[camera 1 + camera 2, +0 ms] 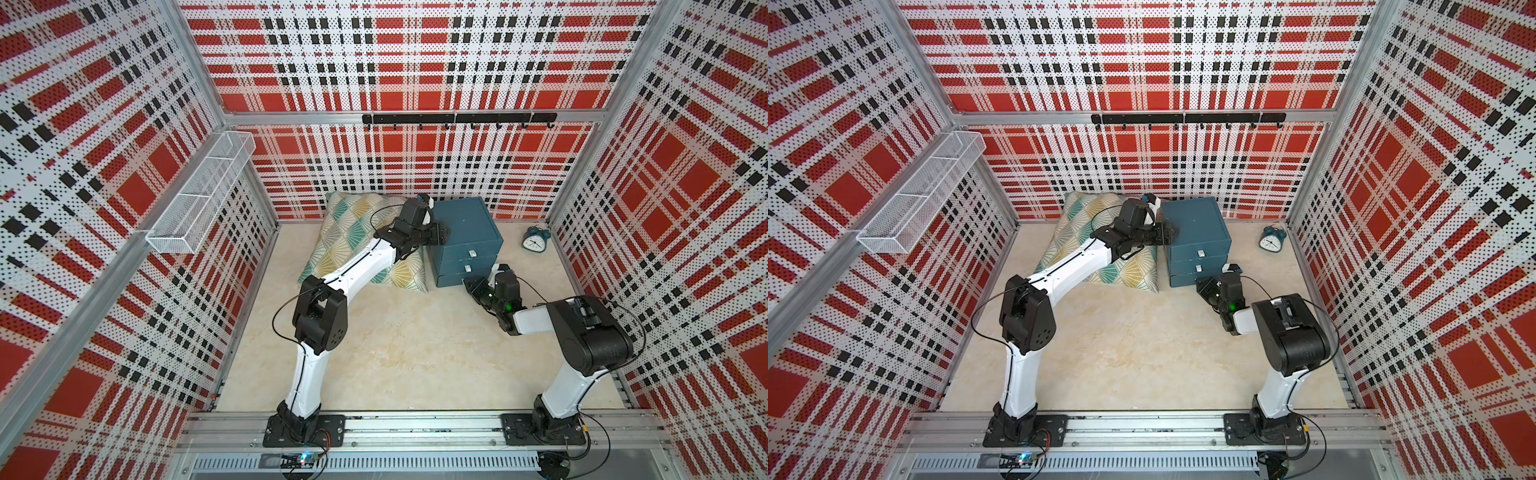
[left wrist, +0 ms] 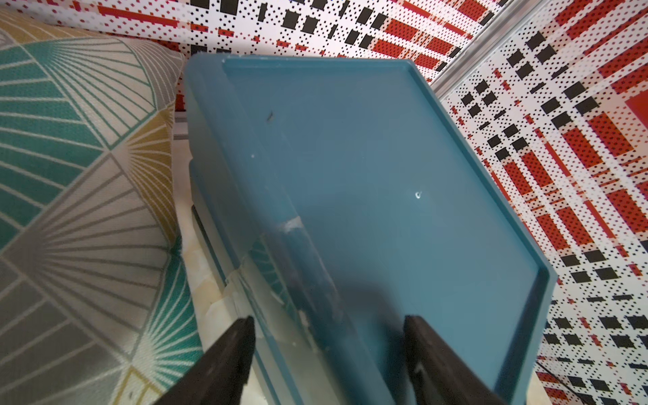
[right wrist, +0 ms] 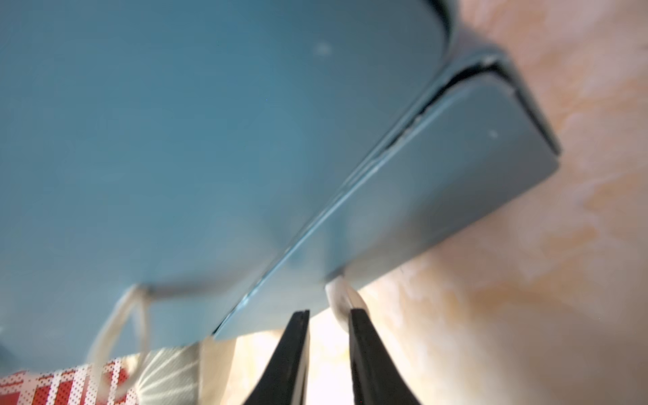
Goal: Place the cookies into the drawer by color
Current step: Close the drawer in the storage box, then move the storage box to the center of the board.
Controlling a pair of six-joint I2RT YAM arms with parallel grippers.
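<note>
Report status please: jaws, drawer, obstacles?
Left gripper jaws open astride drawer top edge. Right gripper jaws narrow at bottom handle. No cookies visible. Cushion alongside, not blocking.

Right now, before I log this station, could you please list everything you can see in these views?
drawer chest: one, teal-blue, three drawers, back of the table
cushion: one, teal, yellow and grey pattern, beside the chest
alarm clock: one, teal-blue, white face, back right corner
wire basket: one, white, left wall
hook rail: one, black, back wall
table: one, beige
cookies: none in view
left gripper: black, jaws apart, at the chest's upper edge
right gripper: black, jaws nearly together, at the bottom drawer's white handle
</note>
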